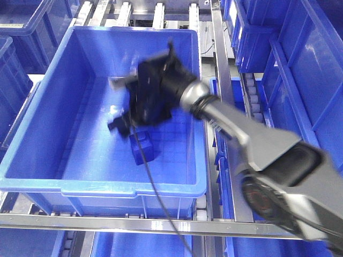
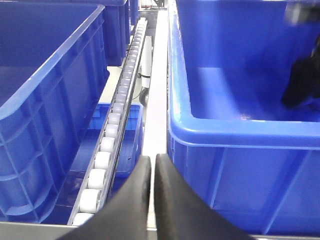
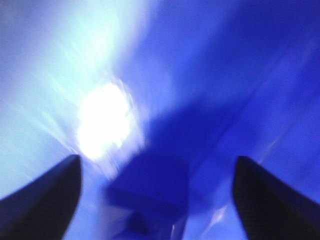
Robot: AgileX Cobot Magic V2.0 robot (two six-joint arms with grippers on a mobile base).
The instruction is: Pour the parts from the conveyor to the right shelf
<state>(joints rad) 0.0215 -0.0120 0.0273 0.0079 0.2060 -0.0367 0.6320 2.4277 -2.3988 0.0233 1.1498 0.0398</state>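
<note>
A large blue bin (image 1: 102,187) sits on the roller conveyor. A small blue box (image 1: 142,148) lies on its floor. My right gripper (image 1: 119,107), blurred by motion, reaches down into the bin just above and left of the box. In the right wrist view its jaws (image 3: 157,162) stand wide open and empty, with the blue box (image 3: 150,192) blurred below between them. My left gripper (image 2: 152,159) is shut and empty, outside the bin's left wall (image 2: 240,131), over the white rail. No loose parts can be made out.
Blue bins stand on the right shelf (image 1: 300,69) and at the left (image 1: 13,80). A roller track (image 2: 112,130) and another blue bin (image 2: 45,100) lie left of my left gripper. A metal rail (image 1: 222,69) runs along the bin's right side.
</note>
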